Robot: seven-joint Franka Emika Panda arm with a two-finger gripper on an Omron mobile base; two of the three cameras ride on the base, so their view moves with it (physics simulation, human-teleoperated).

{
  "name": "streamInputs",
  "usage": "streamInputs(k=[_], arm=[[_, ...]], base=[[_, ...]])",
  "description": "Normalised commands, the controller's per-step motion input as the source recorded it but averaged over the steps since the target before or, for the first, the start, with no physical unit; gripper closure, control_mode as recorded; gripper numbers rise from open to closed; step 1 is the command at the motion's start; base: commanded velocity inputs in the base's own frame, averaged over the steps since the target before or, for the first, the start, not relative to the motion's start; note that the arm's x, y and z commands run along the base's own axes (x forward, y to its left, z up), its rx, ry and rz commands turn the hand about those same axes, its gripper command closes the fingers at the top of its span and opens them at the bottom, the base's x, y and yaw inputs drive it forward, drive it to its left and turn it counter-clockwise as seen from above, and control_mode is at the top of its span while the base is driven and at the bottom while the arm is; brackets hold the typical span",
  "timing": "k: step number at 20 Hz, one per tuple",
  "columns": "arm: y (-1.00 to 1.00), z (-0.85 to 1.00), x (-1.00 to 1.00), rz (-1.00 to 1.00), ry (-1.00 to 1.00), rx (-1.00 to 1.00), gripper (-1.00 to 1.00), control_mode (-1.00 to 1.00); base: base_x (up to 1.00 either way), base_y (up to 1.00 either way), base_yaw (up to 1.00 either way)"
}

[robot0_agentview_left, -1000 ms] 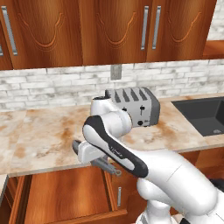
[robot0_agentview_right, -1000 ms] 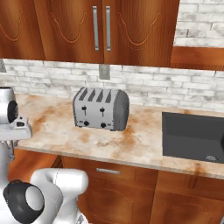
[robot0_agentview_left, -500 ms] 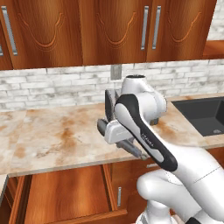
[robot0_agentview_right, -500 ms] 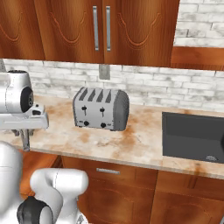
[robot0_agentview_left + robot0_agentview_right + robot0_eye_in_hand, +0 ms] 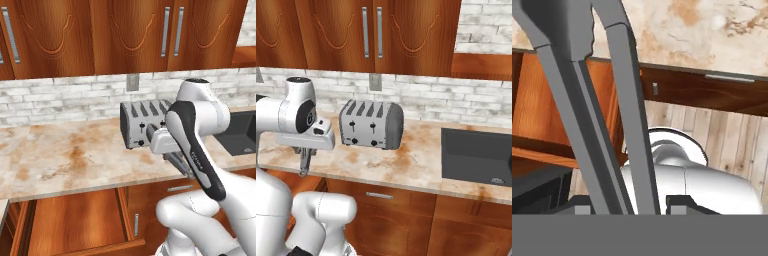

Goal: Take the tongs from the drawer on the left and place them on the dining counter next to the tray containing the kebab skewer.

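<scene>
Slim grey metal tongs [image 5: 619, 115], two long flat arms, rise between the gripper's [image 5: 628, 206] fingertips, which are clamped on them to the right of the pulled-out reddish wooden drawer [image 5: 75, 225]. Beyond lies the beige, rust-veined wall counter [image 5: 65, 160] with a boxy silver toaster [image 5: 371, 124]. A dark sink [image 5: 476, 156] sits right of it.

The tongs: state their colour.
Plain grey metal, no pattern. The tongs show best in the hand view, where their two long arms run up the frame.
</scene>
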Motion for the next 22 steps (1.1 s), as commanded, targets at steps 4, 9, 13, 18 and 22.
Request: streamInputs(k=[4,9,13,18,22], arm=[[-0.24,0.10,-0.06,-0.12,-0.03,0.01,1.00,-1.00],[0.00,0.00,0.00,0.00,0.00,0.00,1.00,-1.00],[0.00,0.00,-0.08,0.00,0.00,0.00,1.00,-1.00],[0.00,0.00,-0.09,0.00,0.00,0.00,1.00,1.00],[0.00,0.00,0.00,0.00,0.00,0.00,1.00,1.00]], base=[[0.00,0.00,0.00],[0.00,0.00,0.00],[0.00,0.00,0.00],[-0.22,0.00,-0.01],[-0.79,-0.16,-0.07]])
